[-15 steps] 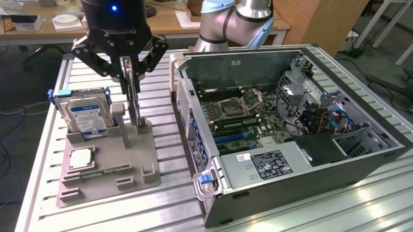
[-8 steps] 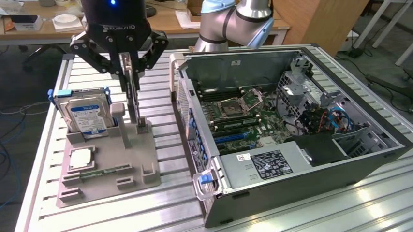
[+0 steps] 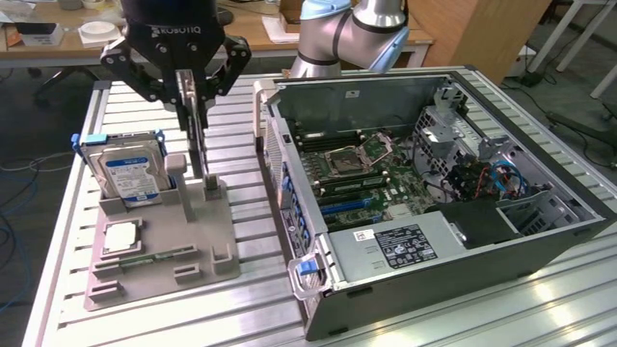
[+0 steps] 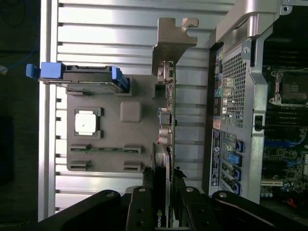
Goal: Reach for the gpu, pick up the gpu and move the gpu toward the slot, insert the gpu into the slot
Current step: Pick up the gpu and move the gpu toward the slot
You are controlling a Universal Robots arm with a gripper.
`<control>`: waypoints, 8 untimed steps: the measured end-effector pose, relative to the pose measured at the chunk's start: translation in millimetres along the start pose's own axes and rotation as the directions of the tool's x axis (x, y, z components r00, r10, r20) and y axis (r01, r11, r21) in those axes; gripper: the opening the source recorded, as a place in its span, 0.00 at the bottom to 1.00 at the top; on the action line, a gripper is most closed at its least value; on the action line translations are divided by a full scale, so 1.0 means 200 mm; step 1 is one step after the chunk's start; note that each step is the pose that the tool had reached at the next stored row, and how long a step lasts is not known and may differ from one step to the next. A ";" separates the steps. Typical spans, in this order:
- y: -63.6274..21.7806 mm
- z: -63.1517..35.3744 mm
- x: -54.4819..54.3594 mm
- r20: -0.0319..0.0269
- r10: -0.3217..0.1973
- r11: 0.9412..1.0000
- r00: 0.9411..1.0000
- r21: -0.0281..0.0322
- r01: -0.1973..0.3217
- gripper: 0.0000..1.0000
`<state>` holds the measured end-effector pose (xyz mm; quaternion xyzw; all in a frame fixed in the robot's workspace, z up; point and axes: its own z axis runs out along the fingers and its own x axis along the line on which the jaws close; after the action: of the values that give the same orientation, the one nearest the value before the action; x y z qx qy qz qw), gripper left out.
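The gpu stands on edge, upright, over the grey fixture at the exterior view's left. Its pale metal bracket shows edge-on in the wrist view. My gripper comes down from above with a finger on each side of the card's upper part and is shut on it; the wrist view shows the gripper pinching the thin green gpu. The card's lower end is still at the fixture. The slot, a long blue connector strip, lies on the green motherboard inside the open case.
A hard drive in a blue carrier and a small square silver chip sit on the same fixture. The open computer case takes up the exterior view's right, its rear wall close beside the card. The processor socket is inside.
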<state>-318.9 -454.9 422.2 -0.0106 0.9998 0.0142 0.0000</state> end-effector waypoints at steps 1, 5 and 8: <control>0.000 -0.006 0.00 0.000 0.000 1.000 1.000 0.000 0.000 0.26; 0.001 -0.029 0.00 0.000 0.000 1.000 1.000 0.000 0.000 0.26; 0.001 -0.046 0.00 0.000 0.000 1.000 1.000 0.000 0.000 0.26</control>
<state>-318.9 -454.9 431.3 -0.0107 0.9998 0.0142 0.0000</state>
